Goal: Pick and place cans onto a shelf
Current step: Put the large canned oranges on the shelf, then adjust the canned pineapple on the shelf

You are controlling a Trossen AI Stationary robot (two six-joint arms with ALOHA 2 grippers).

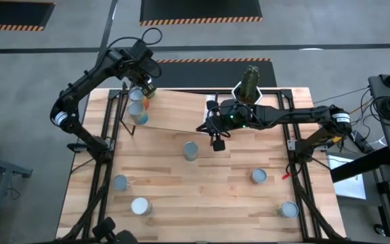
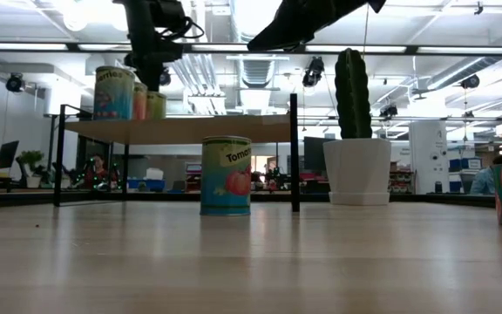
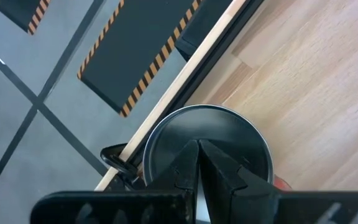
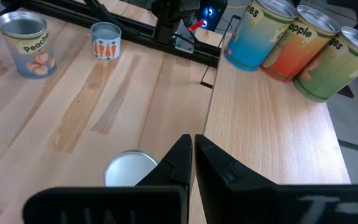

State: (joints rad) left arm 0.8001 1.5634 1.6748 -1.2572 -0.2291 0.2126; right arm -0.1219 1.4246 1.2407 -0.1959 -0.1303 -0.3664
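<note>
**Both grippers closed and empty above the shelf**

The left arm reaches from the table's left edge up and over to the far left corner, its elbow bent outward and its wrist turned down over the shelf (image 1: 175,112). The left gripper (image 1: 143,87) hangs just above the cans standing in a row at the shelf's left end; its fingers (image 3: 219,171) are pressed together, grasping nothing, with the round grey top of one can (image 3: 207,140) directly below them.

The right arm stretches nearly straight from the right side of the table toward the middle, held well above the shelf's right half beside the cactus pot (image 1: 248,87). The right gripper (image 1: 217,141) points mostly sideways, to the left, over the shelf's near edge, clenched with its fingers (image 4: 213,163) touching and holding nothing. A silver can top (image 4: 129,168) shows on the tabletop just beside those fingertips.

Three cans stand on the shelf's left end: a blue one (image 4: 257,34), an orange one (image 4: 297,46) and a green one (image 4: 334,62), side by side. In the low view a tomato can (image 2: 226,175) stands on the table (image 1: 222,196) in front of the shelf. Four more cans stand well apart on the planks nearer the front edge, among them a peach can (image 4: 27,43) and a carrot can (image 4: 106,40).
</note>
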